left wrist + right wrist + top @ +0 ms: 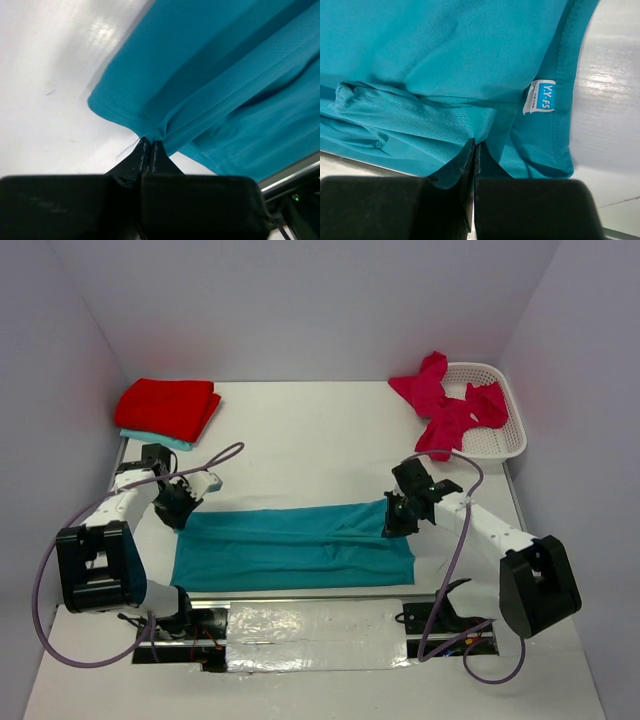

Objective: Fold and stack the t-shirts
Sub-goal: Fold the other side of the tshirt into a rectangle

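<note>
Top external view: nearest the arm bases, a teal t-shirt [295, 545] lies on the white table [300, 430] as a long band running left to right, apparently folded lengthwise. The left gripper [180, 508] is pressed together on its far-left corner. The right gripper [396, 518] is pinched on cloth at the far-right end, near the collar, where the right wrist view shows a small white label [540, 97]. This looks like mid-fold: both ends are held, and the cloth is wrinkled on the right. The next move likely calls for both arms to lift together and carry one edge across, keeping the cloth taut. Farther back on the left, a folded red t-shirt [168, 405] sits on a folded teal t-shirt [150, 438]. Far right, unfolded magenta t-shirts [445, 405] spill over a white basket [505, 440].
</note>
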Tool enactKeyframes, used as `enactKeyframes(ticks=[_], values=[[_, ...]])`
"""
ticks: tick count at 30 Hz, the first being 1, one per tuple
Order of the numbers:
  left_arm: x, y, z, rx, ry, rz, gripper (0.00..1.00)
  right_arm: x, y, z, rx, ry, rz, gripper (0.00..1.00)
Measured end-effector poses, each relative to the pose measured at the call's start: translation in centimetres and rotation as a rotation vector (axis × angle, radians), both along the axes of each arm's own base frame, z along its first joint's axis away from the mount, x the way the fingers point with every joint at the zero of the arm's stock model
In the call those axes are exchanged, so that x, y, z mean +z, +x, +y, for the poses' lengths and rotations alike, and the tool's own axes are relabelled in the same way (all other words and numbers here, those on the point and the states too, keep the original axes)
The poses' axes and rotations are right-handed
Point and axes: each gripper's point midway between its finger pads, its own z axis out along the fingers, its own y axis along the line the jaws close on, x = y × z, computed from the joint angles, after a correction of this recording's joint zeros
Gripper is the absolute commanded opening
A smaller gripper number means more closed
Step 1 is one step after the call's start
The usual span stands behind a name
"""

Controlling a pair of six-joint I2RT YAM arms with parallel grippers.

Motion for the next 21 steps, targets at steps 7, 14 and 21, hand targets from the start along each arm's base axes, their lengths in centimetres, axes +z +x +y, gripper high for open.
enactKeyframes(ticks=[7, 14, 21], values=[[2.5, 6.3, 2.1, 0.2, 0.07, -0.153, 0.0, 2.9, 7.1, 1.4, 0.028, -0.053, -0.071, 0.0], [6.9, 14.7, 3.3, 0.298, 0.051, -0.384, 0.0, 6.0, 14.3, 2.4, 0.032, -0.073, -0.223, 0.0], [3.5, 6.7, 1.2, 0.165, 0.032, -0.269, 0.0, 1.4, 6.4, 0.6, 0.051, -0.08, -0.063, 0.0]])
